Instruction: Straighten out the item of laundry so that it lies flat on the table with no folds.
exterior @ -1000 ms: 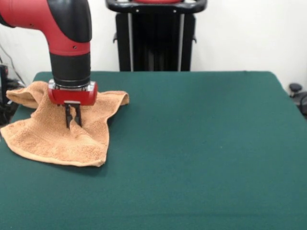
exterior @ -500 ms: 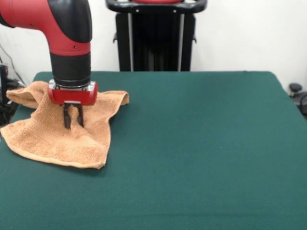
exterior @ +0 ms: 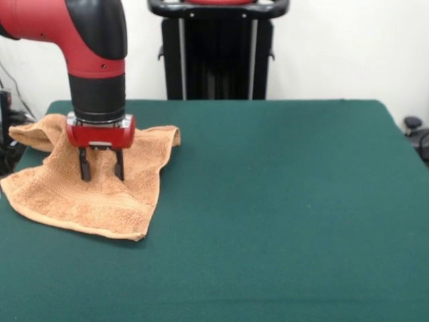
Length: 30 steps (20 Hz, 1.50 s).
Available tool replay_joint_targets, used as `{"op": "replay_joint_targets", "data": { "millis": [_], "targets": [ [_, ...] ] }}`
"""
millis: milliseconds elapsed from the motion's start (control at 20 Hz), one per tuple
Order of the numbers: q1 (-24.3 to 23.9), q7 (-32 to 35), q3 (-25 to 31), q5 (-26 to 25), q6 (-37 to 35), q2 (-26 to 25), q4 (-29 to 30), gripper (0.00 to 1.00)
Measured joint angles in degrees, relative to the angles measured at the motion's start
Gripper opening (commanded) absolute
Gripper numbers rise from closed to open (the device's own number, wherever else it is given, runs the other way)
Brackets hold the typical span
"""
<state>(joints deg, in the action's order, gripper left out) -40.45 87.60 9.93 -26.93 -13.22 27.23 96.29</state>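
One cloth: a small orange-tan terry hand towel [exterior: 87, 191] lies on the left part of the large dark green felt-topped table [exterior: 281, 201], close to that side's edge.
Towel shape: not flat; the cloth is rumpled, with uneven outline and one pointed corner toward the near side of the table.
Towel far edge: a folded flap sits at the far left corner and another raised, curled bit of edge shows at the far right of the cloth (just to the right of the arm's red collar).
Towel surface: a faint woven band runs across the near half; soft creases show around the middle.
Towel overhang: the left edge reaches the table's left border; whether it hangs past it cannot be told.
Arm: the red and black robot arm [exterior: 94, 60] comes down from the top left and stands upright over the far half of the towel.
Gripper: the black two-fingered gripper [exterior: 101, 171] points straight down, its fingers [exterior: 84, 168] spread wide apart with bare towel showing between them; nothing is held.
Gripper height: the fingertips are at or just above the terry surface; contact cannot be told for certain.
Rest of table: the green top runs wide to the right of the towel.
Background: a black upright stand [exterior: 218, 50] rises behind the table's far edge against a white wall.
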Motion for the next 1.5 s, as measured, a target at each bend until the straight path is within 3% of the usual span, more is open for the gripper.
{"op": "replay_joint_targets", "data": {
  "millis": [550,1200,1500],
  "targets": [
    [0.0,0.0,0.1,0.0,0.0,0.5,0.0,1.00],
    [0.7,0.0,0.1,0.0,-0.9,9.2,3.0,1.00],
    [2.6,0.0,0.1,0.0,-0.9,10.4,3.9,1.00]
  ]
}}
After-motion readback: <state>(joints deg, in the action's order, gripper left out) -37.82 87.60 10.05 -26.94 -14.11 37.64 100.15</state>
